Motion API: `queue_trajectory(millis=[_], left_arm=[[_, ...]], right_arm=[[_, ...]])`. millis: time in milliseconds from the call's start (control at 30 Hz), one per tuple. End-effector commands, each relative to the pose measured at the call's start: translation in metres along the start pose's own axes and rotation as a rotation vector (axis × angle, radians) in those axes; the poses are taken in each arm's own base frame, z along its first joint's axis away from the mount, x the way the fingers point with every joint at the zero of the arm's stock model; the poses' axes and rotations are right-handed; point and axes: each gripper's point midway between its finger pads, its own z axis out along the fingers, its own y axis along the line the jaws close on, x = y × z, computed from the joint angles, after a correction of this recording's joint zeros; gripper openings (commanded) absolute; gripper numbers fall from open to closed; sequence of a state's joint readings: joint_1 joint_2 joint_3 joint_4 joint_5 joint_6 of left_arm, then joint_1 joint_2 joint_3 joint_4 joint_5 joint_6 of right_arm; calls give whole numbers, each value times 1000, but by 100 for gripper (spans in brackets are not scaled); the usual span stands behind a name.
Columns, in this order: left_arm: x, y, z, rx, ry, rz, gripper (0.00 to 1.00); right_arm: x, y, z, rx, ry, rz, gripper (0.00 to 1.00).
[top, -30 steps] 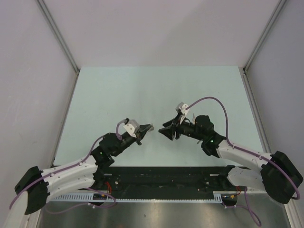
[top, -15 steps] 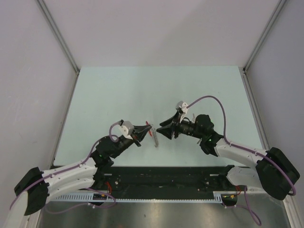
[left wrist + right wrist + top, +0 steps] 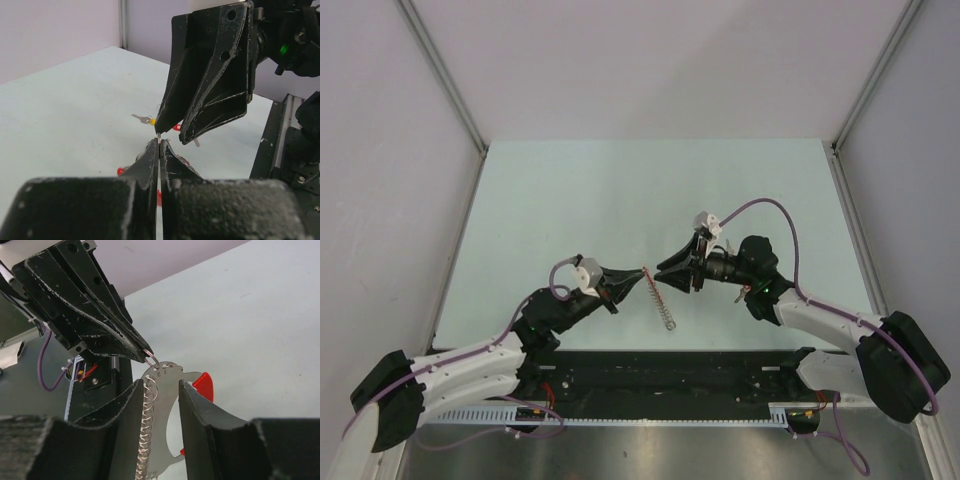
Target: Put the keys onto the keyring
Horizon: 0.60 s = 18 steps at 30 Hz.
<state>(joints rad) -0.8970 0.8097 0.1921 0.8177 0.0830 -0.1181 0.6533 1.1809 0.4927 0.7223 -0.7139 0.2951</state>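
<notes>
While aloft, keyring (image 3: pixel 664 310) in left pincer (image 3: pixel 642 273).

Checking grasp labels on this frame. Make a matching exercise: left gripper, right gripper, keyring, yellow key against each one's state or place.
1. left gripper
2. right gripper
3. keyring
4. yellow key

a. lying on the table
b. open, straddling the keyring
c. dangling by its top end
d. shut on the keyring

Pairs: 1-d, 2-b, 3-c, 4-a
</notes>
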Motion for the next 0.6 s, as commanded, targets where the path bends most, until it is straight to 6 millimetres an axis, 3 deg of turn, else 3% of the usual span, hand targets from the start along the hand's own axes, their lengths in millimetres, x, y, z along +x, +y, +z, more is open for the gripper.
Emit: queue_trajectory(millis=[0, 567], left_arm=[[-35, -14, 7, 66, -118, -25, 0], [-40, -25, 10, 126, -126, -43, 0]], right_arm=[[-20, 15, 7, -88, -31, -85, 37], [-21, 22, 17, -131, -12, -108, 27]])
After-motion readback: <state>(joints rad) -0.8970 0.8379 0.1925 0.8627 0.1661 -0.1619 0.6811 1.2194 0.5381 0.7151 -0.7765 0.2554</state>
